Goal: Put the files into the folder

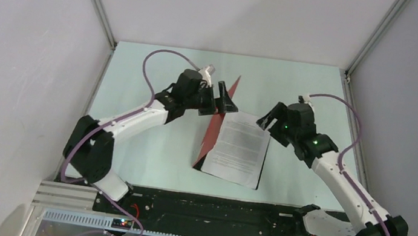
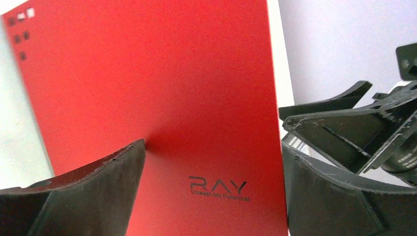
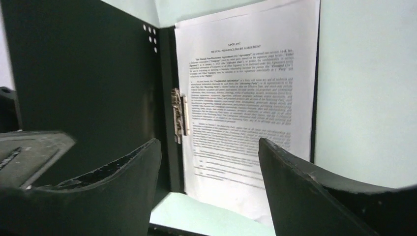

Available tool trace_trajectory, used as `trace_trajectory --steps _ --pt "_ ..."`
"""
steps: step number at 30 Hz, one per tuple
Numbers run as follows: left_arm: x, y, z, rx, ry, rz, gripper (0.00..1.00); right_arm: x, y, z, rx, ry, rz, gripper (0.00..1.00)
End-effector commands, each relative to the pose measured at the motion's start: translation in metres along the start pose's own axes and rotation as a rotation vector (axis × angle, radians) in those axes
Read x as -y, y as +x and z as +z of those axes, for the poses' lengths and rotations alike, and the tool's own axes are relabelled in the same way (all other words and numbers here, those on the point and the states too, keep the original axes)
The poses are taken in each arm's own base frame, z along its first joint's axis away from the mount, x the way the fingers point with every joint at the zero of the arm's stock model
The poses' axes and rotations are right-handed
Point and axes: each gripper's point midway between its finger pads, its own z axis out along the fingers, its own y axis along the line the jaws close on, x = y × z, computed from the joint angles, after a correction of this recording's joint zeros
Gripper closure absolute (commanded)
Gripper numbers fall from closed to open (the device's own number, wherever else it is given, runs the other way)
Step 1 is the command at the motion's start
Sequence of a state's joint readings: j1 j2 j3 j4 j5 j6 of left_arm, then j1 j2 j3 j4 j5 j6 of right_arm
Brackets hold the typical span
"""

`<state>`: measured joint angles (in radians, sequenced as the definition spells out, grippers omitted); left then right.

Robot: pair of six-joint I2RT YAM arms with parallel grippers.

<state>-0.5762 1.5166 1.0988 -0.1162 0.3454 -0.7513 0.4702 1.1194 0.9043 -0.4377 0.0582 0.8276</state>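
The folder lies open in mid table. Its red front cover (image 1: 213, 132) stands nearly upright, and it fills the left wrist view (image 2: 162, 83). The files (image 1: 242, 148), white printed sheets, lie on the folder's flat black half, beside the metal clip (image 3: 179, 118). They also show in the right wrist view (image 3: 246, 83), next to the raised cover's black inside (image 3: 83, 73). My left gripper (image 1: 225, 100) is open against the red cover's far end; one fingertip (image 2: 138, 146) touches it. My right gripper (image 1: 268, 119) is open and empty, high above the sheets' far right corner.
The pale green table (image 1: 148, 146) is walled by white panels on the left, back and right. A black strip (image 1: 213, 207) runs along the near edge by the arm bases.
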Motion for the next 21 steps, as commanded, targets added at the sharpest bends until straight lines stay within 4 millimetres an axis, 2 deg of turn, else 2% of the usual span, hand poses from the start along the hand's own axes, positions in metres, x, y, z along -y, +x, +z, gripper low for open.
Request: trace_trajectory --steps 1,4,7,11,14,15,16,17,21 --pt "0.025 -0.005 0.026 0.013 0.083 0.044 0.0 0.052 0.0 -0.015 0.018 0.152 -0.022 0.23" --pt "0.028 0.002 0.04 -0.015 0.087 0.055 0.0 0.063 -0.008 -0.025 0.053 0.173 -0.022 0.19" --pt "0.032 0.002 0.043 -0.002 0.079 0.058 0.0 0.072 -0.01 -0.026 0.054 0.191 -0.034 0.16" --pt "0.039 -0.004 0.034 0.035 0.07 0.033 0.0 0.096 -0.005 -0.009 0.027 0.245 -0.005 0.14" --pt "0.048 0.002 0.026 0.025 0.068 0.067 0.0 0.115 0.01 0.007 -0.021 0.24 0.059 0.12" --pt "0.05 0.009 0.024 0.001 0.055 0.079 0.0 0.115 0.008 0.013 -0.018 0.222 0.088 0.11" --pt "0.054 0.011 0.022 -0.004 0.059 0.096 0.0 0.118 0.018 0.017 -0.05 0.206 0.1 0.1" --pt "0.058 0.015 0.019 -0.015 0.065 0.102 0.0 0.116 0.018 0.024 -0.053 0.184 0.12 0.09" --pt "0.063 0.026 0.01 -0.039 0.079 0.104 0.0 0.125 0.026 0.041 -0.065 0.205 0.165 0.06"
